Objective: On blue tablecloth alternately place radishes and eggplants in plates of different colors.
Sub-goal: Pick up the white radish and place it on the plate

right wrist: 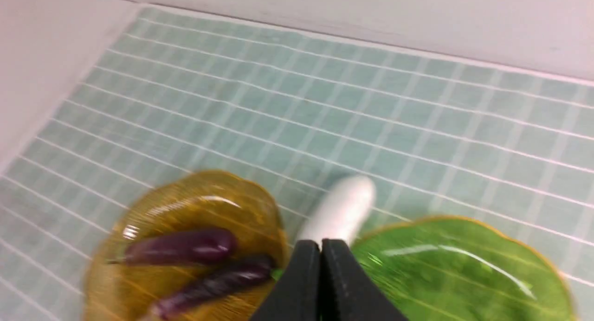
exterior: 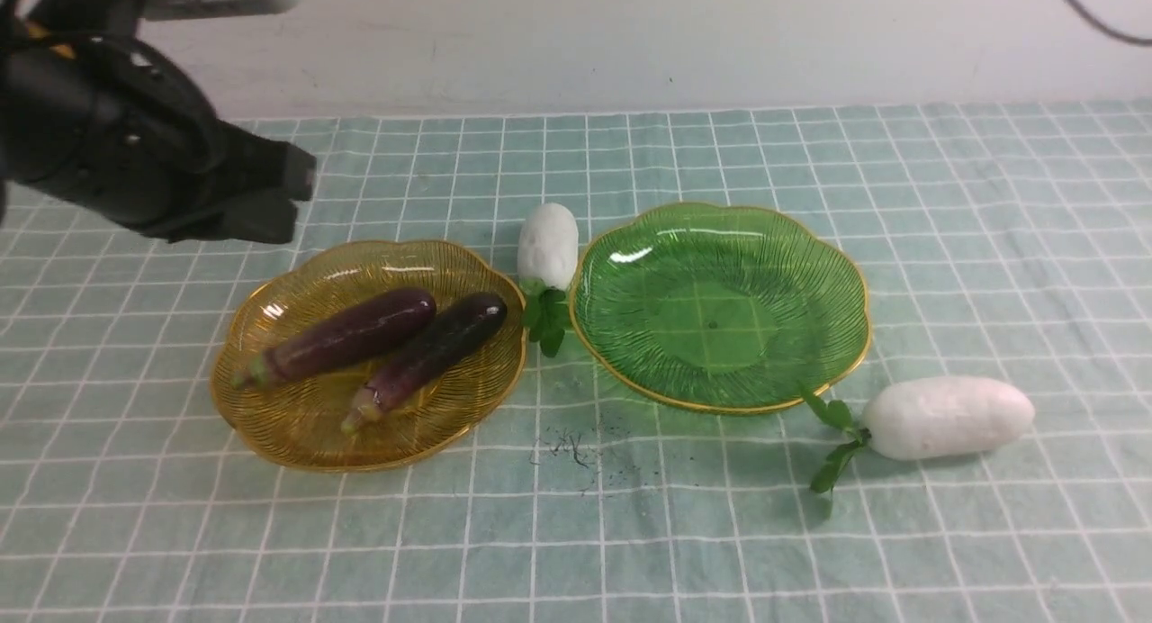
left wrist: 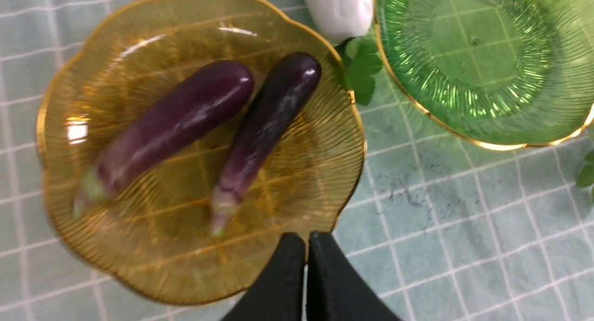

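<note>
The left gripper [left wrist: 306, 240] is clenched, its black jaws pressed together with nothing between them, above the near rim of the amber plate [left wrist: 69, 182]. In that plate lie the lighter purple eggplant [left wrist: 185, 117] and the darker eggplant [left wrist: 267, 126], side by side, stem ends toward the robot. The right gripper [right wrist: 321, 244] is likewise clenched on nothing, over the gap between the two plates; its picture is blurred. The far radish [exterior: 548, 243] lies on the blue tablecloth [exterior: 900, 173] between the plates, just beside both rims. The green plate [exterior: 720, 245] holds nothing. The near radish [exterior: 945, 416] lies on the cloth by that plate's near right rim, leaves toward it. A dark smudge [exterior: 571, 447] marks the cloth in front of the plates.
</note>
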`<move>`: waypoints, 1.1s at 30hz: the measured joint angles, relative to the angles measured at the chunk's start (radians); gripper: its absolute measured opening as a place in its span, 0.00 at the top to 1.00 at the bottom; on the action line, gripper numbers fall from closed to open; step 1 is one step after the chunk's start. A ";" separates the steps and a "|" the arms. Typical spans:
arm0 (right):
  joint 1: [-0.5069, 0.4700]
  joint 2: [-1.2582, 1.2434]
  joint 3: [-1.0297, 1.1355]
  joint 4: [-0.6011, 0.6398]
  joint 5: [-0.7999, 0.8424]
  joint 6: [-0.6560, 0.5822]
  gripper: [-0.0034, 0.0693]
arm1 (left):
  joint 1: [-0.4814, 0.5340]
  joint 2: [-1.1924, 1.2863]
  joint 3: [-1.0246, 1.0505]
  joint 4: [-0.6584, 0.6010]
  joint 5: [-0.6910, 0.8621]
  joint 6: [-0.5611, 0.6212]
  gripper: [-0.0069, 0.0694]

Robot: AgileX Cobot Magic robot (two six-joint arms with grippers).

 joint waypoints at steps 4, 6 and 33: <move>-0.046 -0.193 0.273 -0.172 0.011 0.007 0.97 | -0.040 0.109 -0.102 0.016 -0.004 -0.045 0.92; -0.075 -0.259 0.348 -0.204 0.011 0.017 0.97 | -0.060 0.164 -0.165 0.018 0.003 -0.045 0.92; -0.294 -0.565 0.852 -0.069 -0.043 -0.040 0.97 | -0.147 1.026 -0.821 0.014 -0.171 -0.134 0.12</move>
